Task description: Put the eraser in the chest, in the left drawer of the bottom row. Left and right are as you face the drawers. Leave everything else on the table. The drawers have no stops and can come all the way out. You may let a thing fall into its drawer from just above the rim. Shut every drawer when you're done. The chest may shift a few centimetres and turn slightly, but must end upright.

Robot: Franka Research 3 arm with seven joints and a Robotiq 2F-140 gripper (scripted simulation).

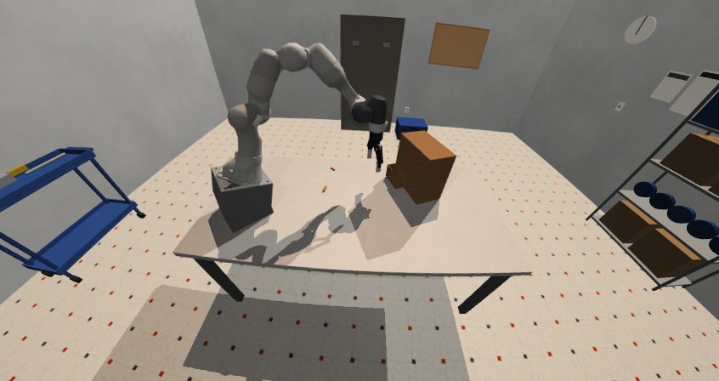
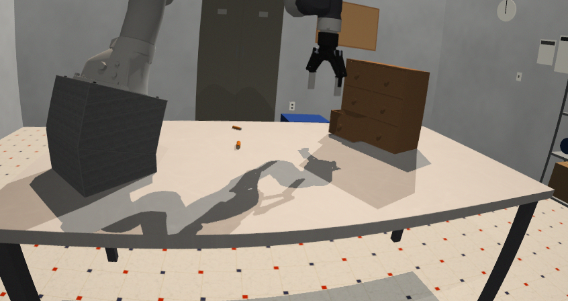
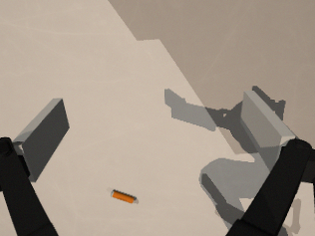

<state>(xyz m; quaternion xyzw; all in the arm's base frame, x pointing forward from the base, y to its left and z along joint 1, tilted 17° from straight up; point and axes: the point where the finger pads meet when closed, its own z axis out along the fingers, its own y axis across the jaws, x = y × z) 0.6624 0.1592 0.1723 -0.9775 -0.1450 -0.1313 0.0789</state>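
The brown chest (image 1: 437, 177) (image 2: 411, 112) stands upright on the table. Its bottom-row left drawer (image 1: 393, 176) (image 2: 351, 130) is pulled partly out; the other drawers look shut. The inside of the open drawer is hidden in all views. No eraser can be made out on the table or between the fingers. My gripper (image 1: 374, 161) (image 2: 324, 91) (image 3: 153, 110) is open and empty, pointing down. It hangs well above the table, beside the chest's front and higher than the open drawer.
Two small orange cylindrical things lie on the table between the arm's base and the chest: one farther back (image 1: 332, 168) (image 2: 236, 127), one nearer (image 1: 324, 188) (image 2: 238, 144). One orange thing (image 3: 124, 196) shows low in the wrist view. The arm's base block (image 1: 243, 202) (image 2: 119, 136) stands at the left.
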